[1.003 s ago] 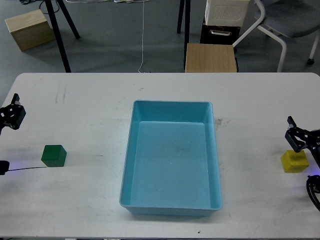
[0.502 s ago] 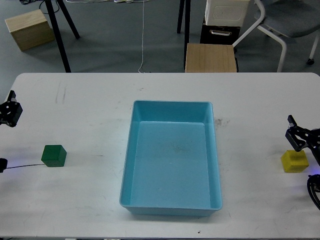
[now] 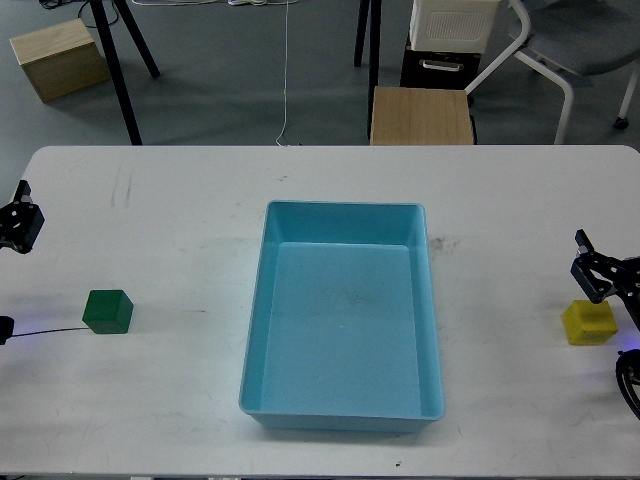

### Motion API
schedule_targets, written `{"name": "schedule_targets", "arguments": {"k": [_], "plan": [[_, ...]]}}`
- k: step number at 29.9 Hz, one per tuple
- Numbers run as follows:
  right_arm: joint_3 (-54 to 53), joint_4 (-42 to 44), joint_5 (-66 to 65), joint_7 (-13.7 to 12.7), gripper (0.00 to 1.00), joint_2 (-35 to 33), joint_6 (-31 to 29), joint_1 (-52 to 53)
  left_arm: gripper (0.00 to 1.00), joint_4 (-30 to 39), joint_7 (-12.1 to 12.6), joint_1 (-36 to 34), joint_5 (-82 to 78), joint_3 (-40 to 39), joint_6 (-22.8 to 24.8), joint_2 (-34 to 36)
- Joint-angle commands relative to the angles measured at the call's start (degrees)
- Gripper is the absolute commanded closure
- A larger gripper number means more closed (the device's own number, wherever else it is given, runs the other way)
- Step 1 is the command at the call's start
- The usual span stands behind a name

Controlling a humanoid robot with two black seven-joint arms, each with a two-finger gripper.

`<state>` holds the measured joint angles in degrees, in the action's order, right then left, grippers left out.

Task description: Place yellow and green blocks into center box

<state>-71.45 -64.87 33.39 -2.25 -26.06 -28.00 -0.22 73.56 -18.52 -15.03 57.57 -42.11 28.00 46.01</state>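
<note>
Your right claw (image 3: 592, 268) sits just beyond the yellow block (image 3: 588, 322) to reach it; both claws are fully open

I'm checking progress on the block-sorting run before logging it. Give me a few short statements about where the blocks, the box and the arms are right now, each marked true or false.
1. The light blue plastic box holds no blocks. True.
2. The small green cube lies inside the box. False: it sits on the white table, left of the box.
3. The small yellow cube sits on the table, right of the box. True.
4. The left gripper has the green cube in its jaws. False: it is apart from the cube, farther back.
5. The right gripper is over the box. False: it is beside the yellow cube.
</note>
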Motion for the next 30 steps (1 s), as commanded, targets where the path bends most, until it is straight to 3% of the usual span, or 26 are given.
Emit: {"name": "schedule_targets", "arguments": {"k": [1,5,19,30], "plan": [[0.0,-0.4,0.0,0.0,0.0,-2.1,0.0,-0.5,0.0,0.0,-0.2,0.0,0.0,0.0,0.0,0.0],[0.3,-1.0,-0.1,0.0,0.0,-7.8,0.0,-1.6,0.0,0.0,-1.3,0.0,0.0,0.0,0.0,0.2],[0.1,-6.8,-0.5,-0.7,0.0,-35.2,0.0,-7.9,0.0,0.1,-1.4,0.7,0.0,0.0,0.0,0.6],[-3.3,-5.2,-0.6,-0.1,0.0,-42.9,0.0,-7.9,0.0,0.6,-1.4,1.0,0.0,-0.1,0.0,3.1]]}}
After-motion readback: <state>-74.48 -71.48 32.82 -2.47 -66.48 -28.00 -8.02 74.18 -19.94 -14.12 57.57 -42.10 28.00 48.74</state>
